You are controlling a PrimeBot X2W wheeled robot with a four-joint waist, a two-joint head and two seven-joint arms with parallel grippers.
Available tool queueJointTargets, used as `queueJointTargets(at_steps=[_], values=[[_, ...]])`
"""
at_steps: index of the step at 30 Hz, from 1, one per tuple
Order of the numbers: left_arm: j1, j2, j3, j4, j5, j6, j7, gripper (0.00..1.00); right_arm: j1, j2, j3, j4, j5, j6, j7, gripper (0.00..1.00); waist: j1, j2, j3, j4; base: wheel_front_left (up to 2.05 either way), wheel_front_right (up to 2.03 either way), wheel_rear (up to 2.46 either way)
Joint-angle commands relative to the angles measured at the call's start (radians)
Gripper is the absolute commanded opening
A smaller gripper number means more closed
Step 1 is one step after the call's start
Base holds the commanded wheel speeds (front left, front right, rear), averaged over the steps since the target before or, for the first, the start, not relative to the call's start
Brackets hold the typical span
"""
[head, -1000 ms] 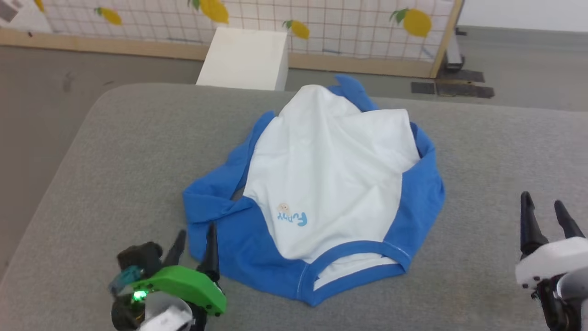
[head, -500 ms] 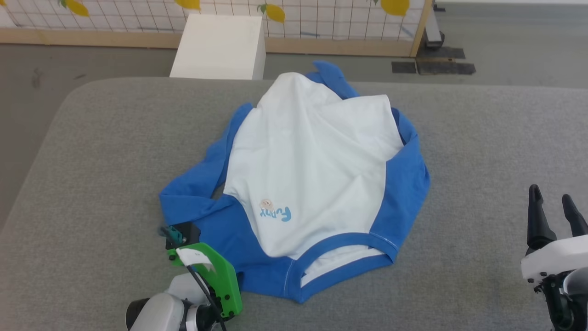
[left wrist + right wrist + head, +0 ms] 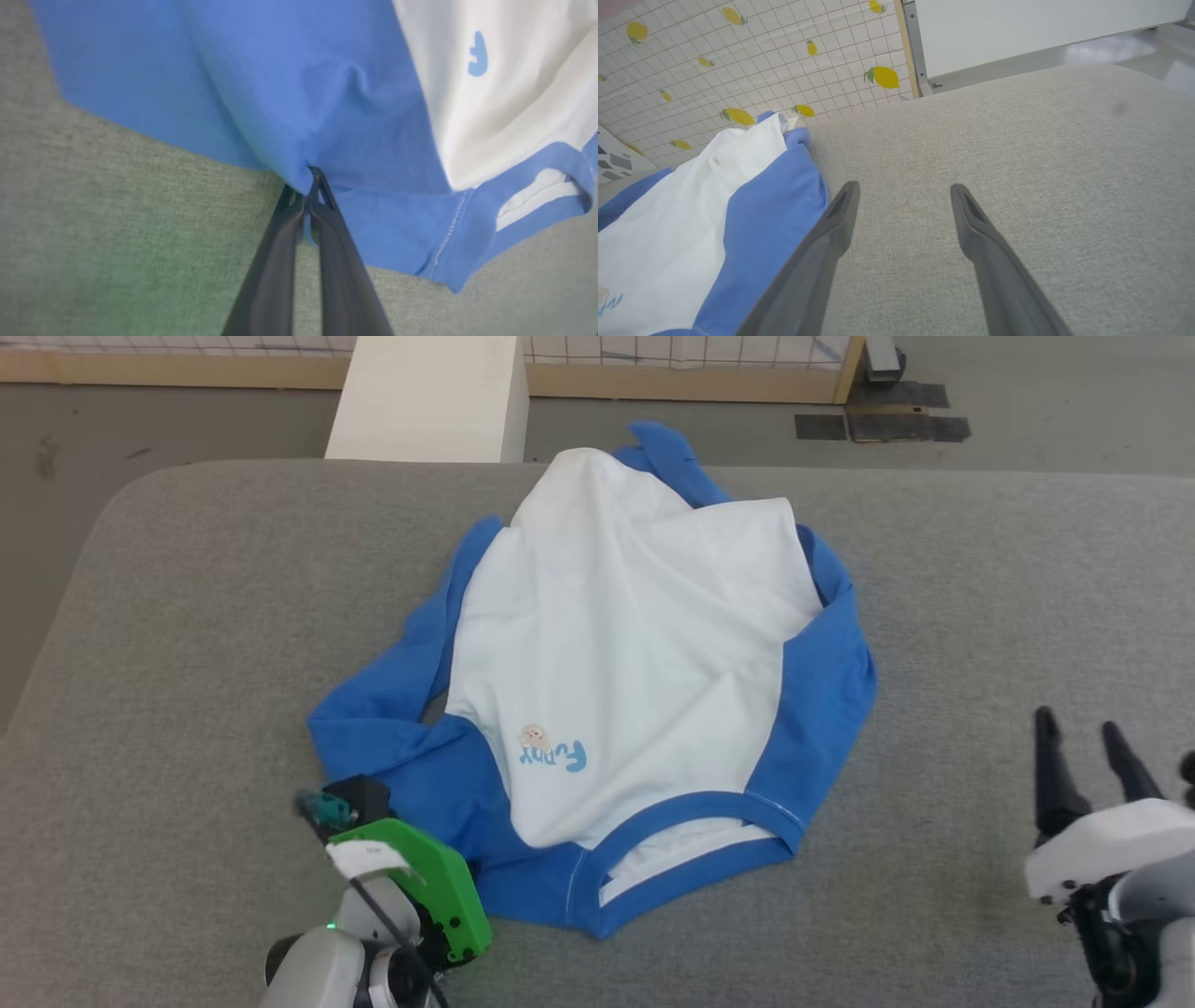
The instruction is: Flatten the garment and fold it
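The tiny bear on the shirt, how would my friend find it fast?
Look at the big grey padded table; the blue-and-white shirt lies crumpled in its middle. On its white front, toward the blue neckband, is light-blue lettering. The bear patch sits right beside that lettering and is the shirt's only beige spot.

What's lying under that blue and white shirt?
The shirt lies on a grey cushion, bare on both sides of it. Its blue sleeves seem to run partly under the white body. Anything else beneath is covered by cloth.
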Motion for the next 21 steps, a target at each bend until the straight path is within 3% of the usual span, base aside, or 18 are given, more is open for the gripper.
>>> queueJointTargets(at_steps=[1,7,13,21], values=[[0.03,-0.014,0.01,0.005,-0.016,-0.007,-0.023,0.0,-0.017,0.001,0.018,-0.004,-0.021,-0.001,0.025,1.0,0.0,0.0061,-0.002,0.015,0.0,0.0,0.0],[0.071,-0.023,0.043,-0.125,-0.041,-0.014,-0.104,0.0,-0.067,0.001,0.108,0.003,-0.099,-0.001,0.312,1.0,0.0,0.0061,0.008,0.055,0.0,0.0,0.0],[0.091,-0.035,0.013,-0.2,-0.043,-0.011,-0.111,0.0,-0.186,0.001,0.173,0.061,-0.211,-0.001,0.589,1.0,0.0,0.0061,0.043,0.089,0.0,0.0,0.0],[0.069,-0.043,-0.019,-0.209,-0.046,-0.015,-0.115,0.0,-0.309,0.0,0.211,0.186,-0.329,-0.001,0.694,1.0,0.0,0.0061,0.098,0.117,0.0,0.0,0.0]])
